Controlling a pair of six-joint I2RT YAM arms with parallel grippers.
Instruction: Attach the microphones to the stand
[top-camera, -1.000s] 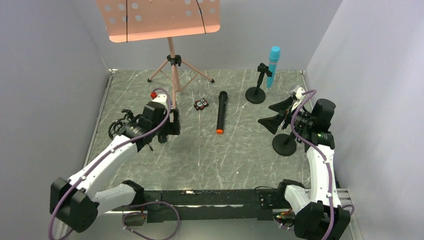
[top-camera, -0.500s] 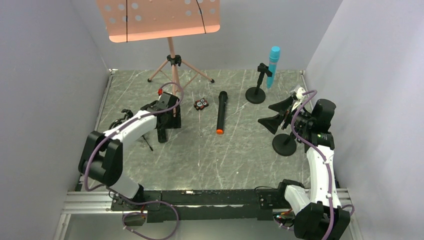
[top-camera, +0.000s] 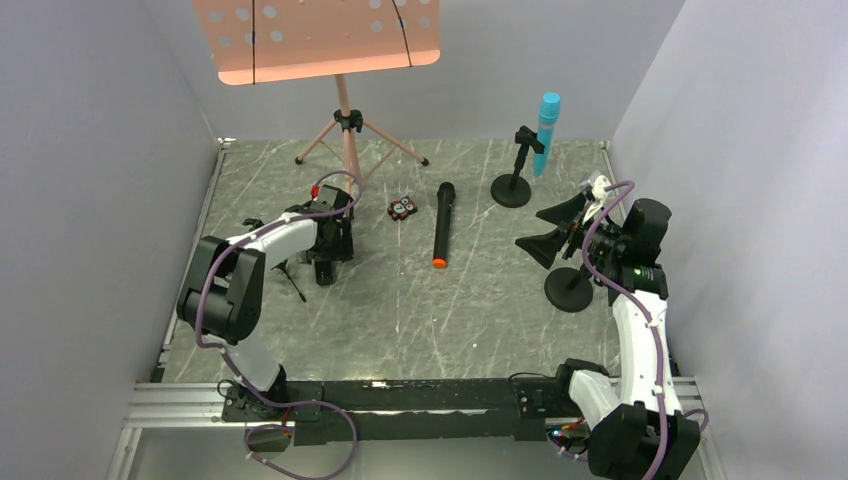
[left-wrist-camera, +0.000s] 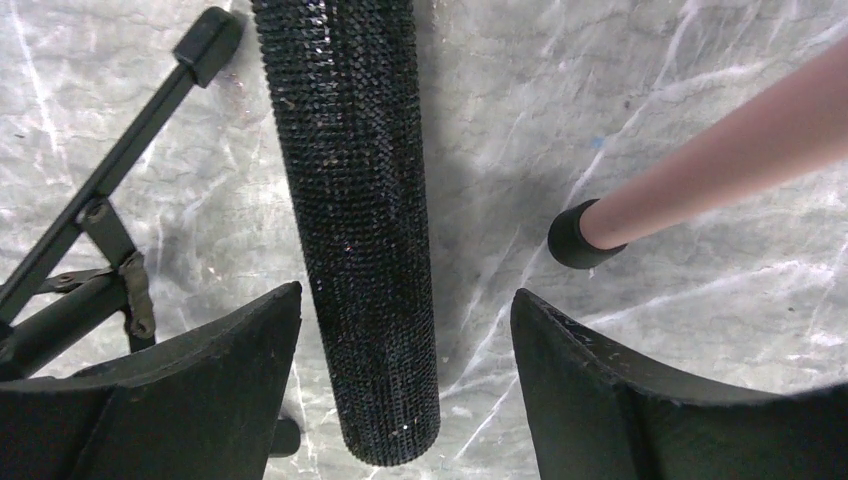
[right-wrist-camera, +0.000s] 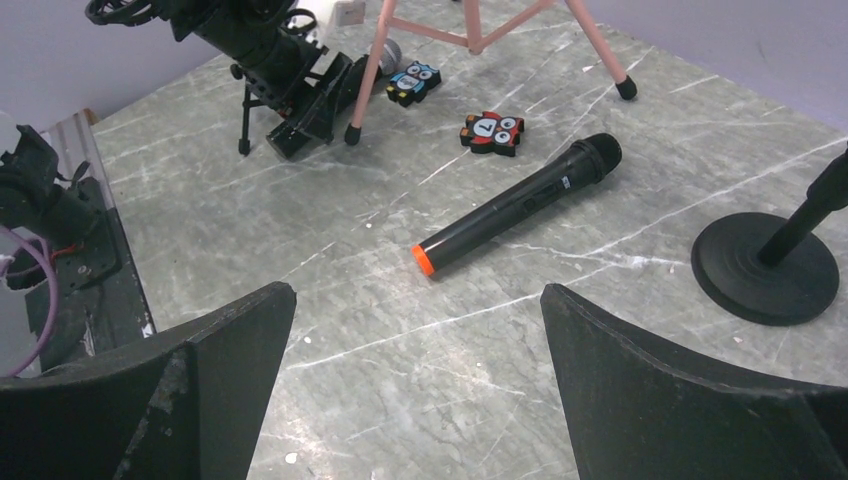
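Note:
A black knurled microphone handle lies on the table between the fingers of my left gripper, which is open with a gap on each side. Its silver mesh head peeks out beside a pink leg. In the top view my left gripper points down beside the small black tripod stand. The black microphone with an orange end lies mid-table. The turquoise microphone sits upright in a round-base stand. My right gripper hangs open and empty above another round-base stand.
A pink music stand rises at the back, one rubber foot close by my left fingers. Two small clips lie near the orange-ended microphone. Tripod legs run left of the handle. Grey walls close in on both sides.
My left arm has folded up, its elbow pulled off the near edge, and its gripper has dropped lower over the black handle by the pink leg. The right arm has not moved.

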